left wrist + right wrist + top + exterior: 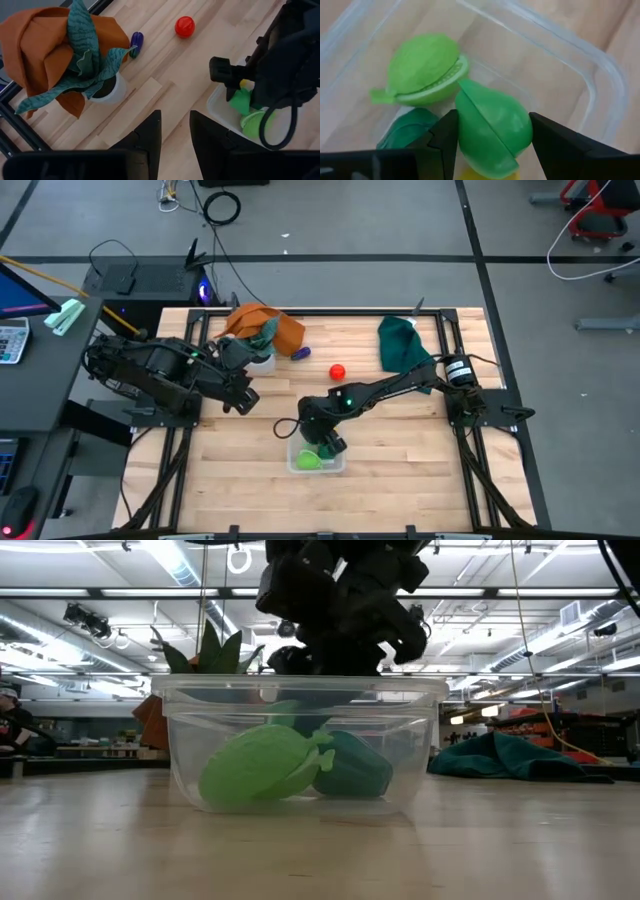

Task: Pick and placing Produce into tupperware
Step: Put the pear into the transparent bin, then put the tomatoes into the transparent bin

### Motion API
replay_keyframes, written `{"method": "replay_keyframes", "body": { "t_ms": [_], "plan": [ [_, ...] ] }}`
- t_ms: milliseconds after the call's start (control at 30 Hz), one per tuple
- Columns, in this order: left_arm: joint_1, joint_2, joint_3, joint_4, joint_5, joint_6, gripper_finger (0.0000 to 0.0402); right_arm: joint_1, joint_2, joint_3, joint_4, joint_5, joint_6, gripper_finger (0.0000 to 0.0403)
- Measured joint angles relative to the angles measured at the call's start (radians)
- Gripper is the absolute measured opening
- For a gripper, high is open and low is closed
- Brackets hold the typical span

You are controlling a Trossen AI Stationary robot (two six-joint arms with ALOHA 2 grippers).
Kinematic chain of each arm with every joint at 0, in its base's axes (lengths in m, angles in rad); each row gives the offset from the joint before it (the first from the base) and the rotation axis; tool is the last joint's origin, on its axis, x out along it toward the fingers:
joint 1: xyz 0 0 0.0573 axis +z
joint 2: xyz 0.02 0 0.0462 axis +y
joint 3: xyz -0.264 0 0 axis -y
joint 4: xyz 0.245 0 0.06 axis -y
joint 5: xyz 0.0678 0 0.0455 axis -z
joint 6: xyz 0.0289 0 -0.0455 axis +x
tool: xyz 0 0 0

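The clear tupperware (341, 468) stands near the table's near edge, and the low view shows its wall (425, 750) up close. On its floor lie a light green piece (422, 67) and a dark green piece (405, 132). My right gripper (327, 446) hangs over it, shut on a mid-green, pear-shaped piece (492, 132). A red piece (337, 370) and a purple piece (301, 353) rest on the table farther back. My left gripper (175, 132) is only slightly open and waits left of the tupperware. My right gripper pinches the mid-green piece by its two opposite sides (465, 125), one finger on each. The fingers (445, 137) come from above, pointing down into the tupperware. The piece sits above the container's floor and over the other green pieces. Something yellow (480, 174) shows just behind it.
A small white pot with a leafy plant (262, 360) and an orange cloth (262, 323) sit at the far left of the table. A dark green cloth (402, 340) lies at the far right. Bare wood surrounds the tupperware on its left and right.
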Motion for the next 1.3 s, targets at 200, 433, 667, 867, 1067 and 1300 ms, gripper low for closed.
{"method": "replay_keyframes", "body": {
  "t_ms": [200, 433, 667, 867, 1067, 1300],
  "plan": [
    [0.000, 0.000, 0.000, 0.000, 0.000, 0.000, 0.0107, 0.001, 0.000, 0.000, 0.002, 0.014, -0.118, 0.0180],
    [0.000, 0.000, 0.000, 0.000, -0.004, 0.000, 0.0107, 0.001, 0.000, 0.000, 0.002, 0.031, -0.242, 0.0180],
    [0.000, 0.000, -0.001, 0.000, -0.008, -0.004, 0.0107, 0.001, -0.001, 0.000, 0.001, 0.029, -0.259, 0.0184],
    [0.000, 0.000, -0.001, 0.000, -0.008, -0.004, 0.0107, 0.002, -0.001, 0.000, 0.000, 0.028, -0.260, 0.0207],
    [0.000, 0.001, -0.001, 0.000, -0.008, -0.004, 0.0107, 0.014, -0.002, 0.000, -0.001, 0.031, -0.260, 0.0227],
    [0.000, 0.001, -0.001, 0.000, -0.011, -0.004, 0.0107, 0.027, -0.004, -0.001, -0.002, 0.090, -0.261, 0.0231]
  ]
}}
